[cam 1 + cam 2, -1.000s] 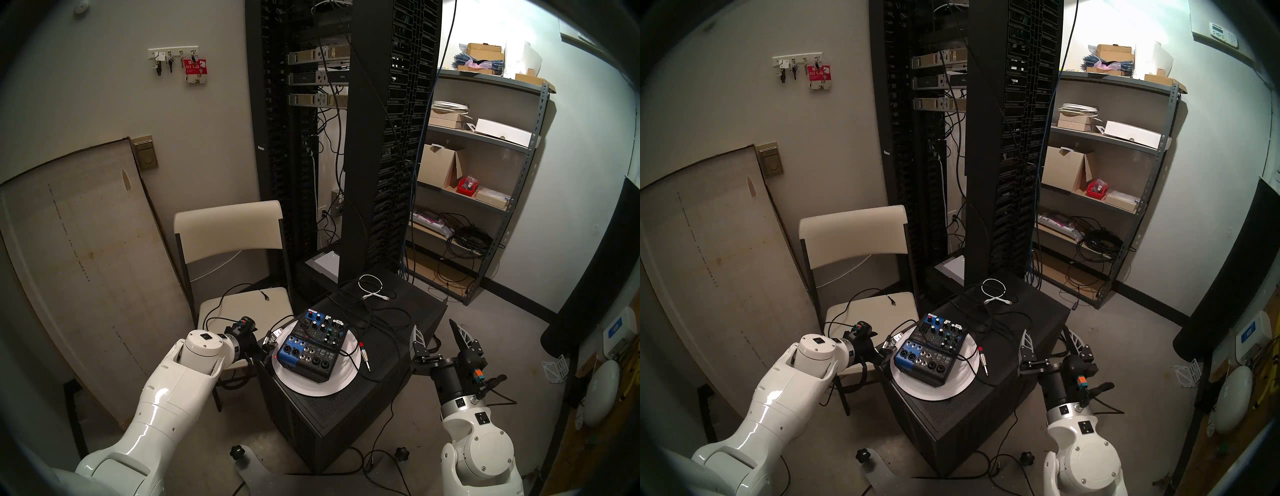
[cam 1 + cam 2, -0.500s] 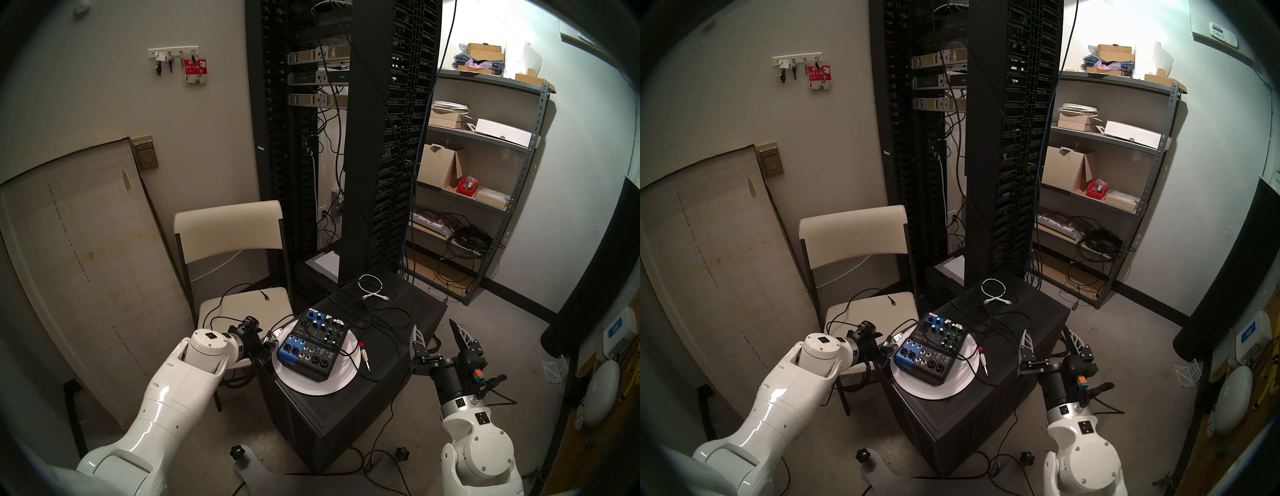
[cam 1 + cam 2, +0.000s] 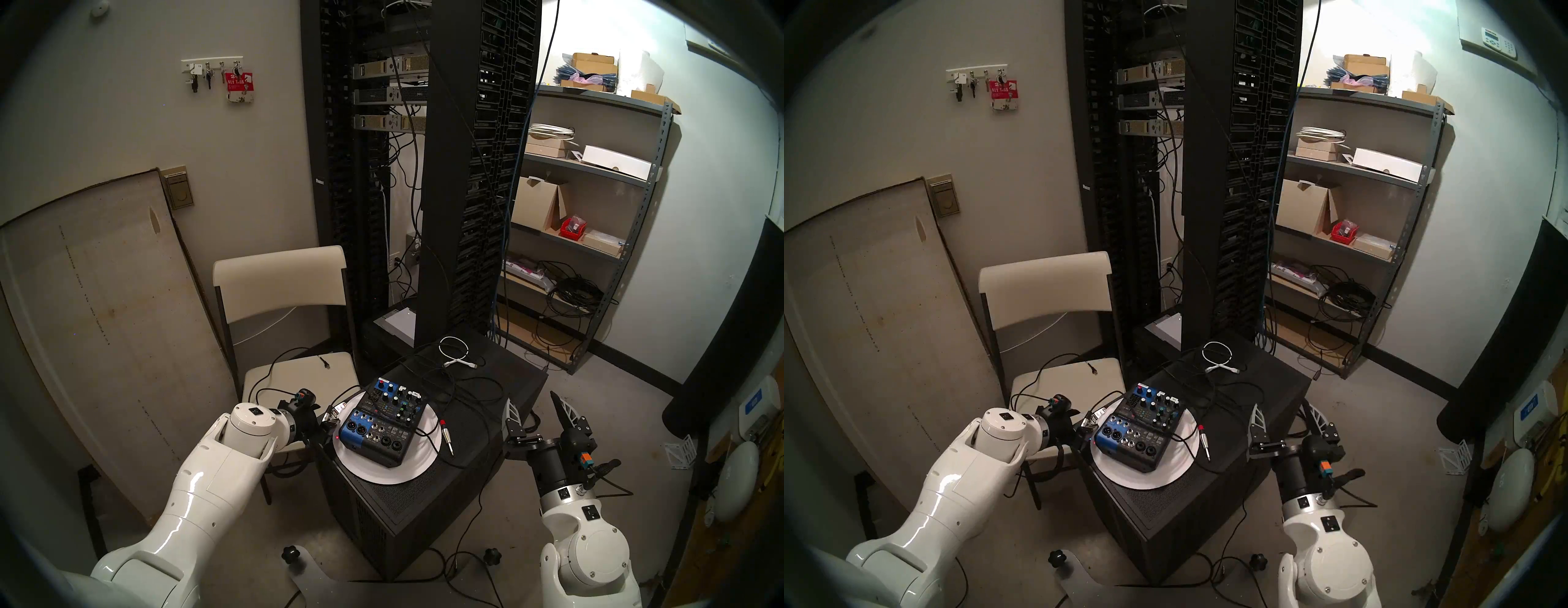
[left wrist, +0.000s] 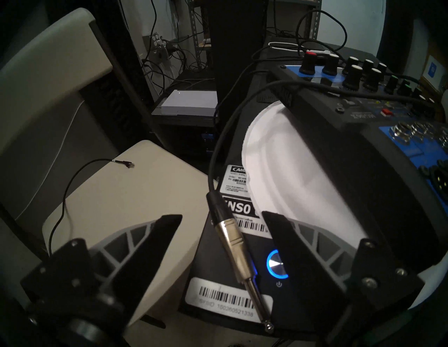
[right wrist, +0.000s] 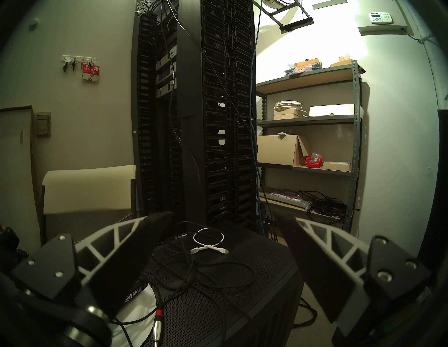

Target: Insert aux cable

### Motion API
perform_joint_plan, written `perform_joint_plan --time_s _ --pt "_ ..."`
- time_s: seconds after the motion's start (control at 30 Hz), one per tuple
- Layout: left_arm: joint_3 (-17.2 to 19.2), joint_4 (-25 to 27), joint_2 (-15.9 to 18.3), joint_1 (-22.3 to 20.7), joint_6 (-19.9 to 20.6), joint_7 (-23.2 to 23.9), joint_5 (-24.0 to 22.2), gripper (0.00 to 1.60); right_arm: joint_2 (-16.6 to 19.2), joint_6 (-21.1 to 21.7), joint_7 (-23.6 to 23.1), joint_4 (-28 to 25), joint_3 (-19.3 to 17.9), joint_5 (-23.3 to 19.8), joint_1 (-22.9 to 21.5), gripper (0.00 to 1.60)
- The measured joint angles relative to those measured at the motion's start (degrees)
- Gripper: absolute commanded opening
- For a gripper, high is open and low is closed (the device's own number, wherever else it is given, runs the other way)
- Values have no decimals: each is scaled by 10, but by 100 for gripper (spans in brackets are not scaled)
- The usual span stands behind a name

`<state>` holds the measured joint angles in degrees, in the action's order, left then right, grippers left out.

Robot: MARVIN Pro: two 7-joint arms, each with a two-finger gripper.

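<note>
1. The left hand is hanging low beside the left edge of a black computer case. It is pointing down and across toward the case top.
2. Its jaws are standing partly apart, one on each side of the aux cable's plug. Neither finger is touching the plug; a gap is showing on both sides.
3. The aux cable is lying with its silvery plug on the case top. The tip is pointing toward the left wrist camera, over a barcode sticker. A glowing blue power button is sitting just beside the plug.
4. The thin black lead is running from the plug's dark barrel up and over toward the audio mixer.
5. The mixer is resting on a white paper plate on the case.
6. A second jack plug with a red band is lying on the case just right of the plate, apart from the left hand.
7. A coiled white cable is lying at the far end of the case top.
8. The right hand is hovering to the right of the case. Its jaws are spread wide and holding nothing.
9. A cream folding chair is standing just left of the case, with a loose thin black wire lying on its seat.
</note>
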<state>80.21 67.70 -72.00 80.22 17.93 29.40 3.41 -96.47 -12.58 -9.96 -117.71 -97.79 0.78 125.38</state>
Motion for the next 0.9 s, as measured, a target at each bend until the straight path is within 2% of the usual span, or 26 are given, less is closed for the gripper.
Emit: perform_joint_plan --time_s 0.23,0.53,0.9 --pt "10 5 0 7 0 -7 -8 149 0 0 0 0 0 0 0 160" --pt "30 3 -7 3 -9 -20 -25 146 0 0 0 0 0 0 0 160" --pt "31 4 -10 3 -9 -20 -29 146 0 0 0 0 0 0 0 160"
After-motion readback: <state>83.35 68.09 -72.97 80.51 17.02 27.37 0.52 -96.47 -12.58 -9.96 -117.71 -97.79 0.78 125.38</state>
